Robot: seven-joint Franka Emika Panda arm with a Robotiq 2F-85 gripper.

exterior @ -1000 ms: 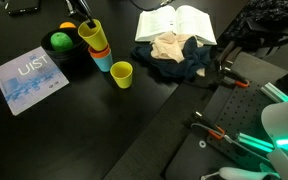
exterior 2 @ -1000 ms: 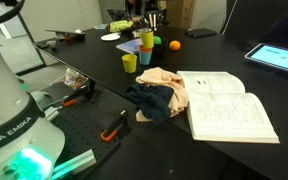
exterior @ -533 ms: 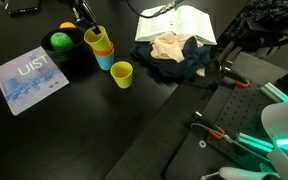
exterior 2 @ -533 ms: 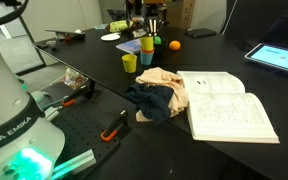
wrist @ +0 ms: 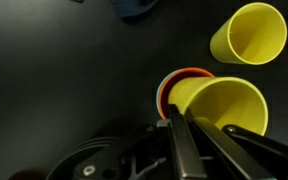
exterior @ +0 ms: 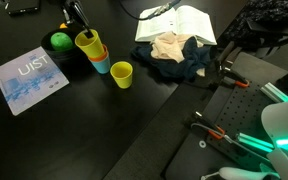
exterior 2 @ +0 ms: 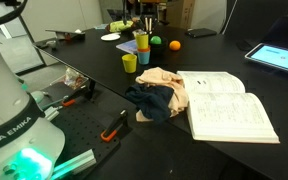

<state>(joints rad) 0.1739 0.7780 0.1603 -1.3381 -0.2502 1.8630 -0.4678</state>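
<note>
My end effector [wrist: 181,126] is clamped tight on the rim of the yellow cup [exterior: 88,42]. The cup leans over the orange-and-blue stack [exterior: 101,60] on the counter [exterior: 134,120], mouth up. I can't see its base.

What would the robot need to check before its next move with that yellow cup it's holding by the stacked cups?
1. Grip: the gripper is shut on the wall of the held yellow cup: ok.
2. Held cup upright: it is tilted: not ok.
3. Held cup clear of the orange cup below it: touching or apart, cannot tell.
4. Stack steady: it has shifted along with the held cup: not ok.
5. Second yellow cup out of the way: it stands apart from the stack: ok.
6. Green ball out of the way: it lies close to the stack: cannot tell.
</note>
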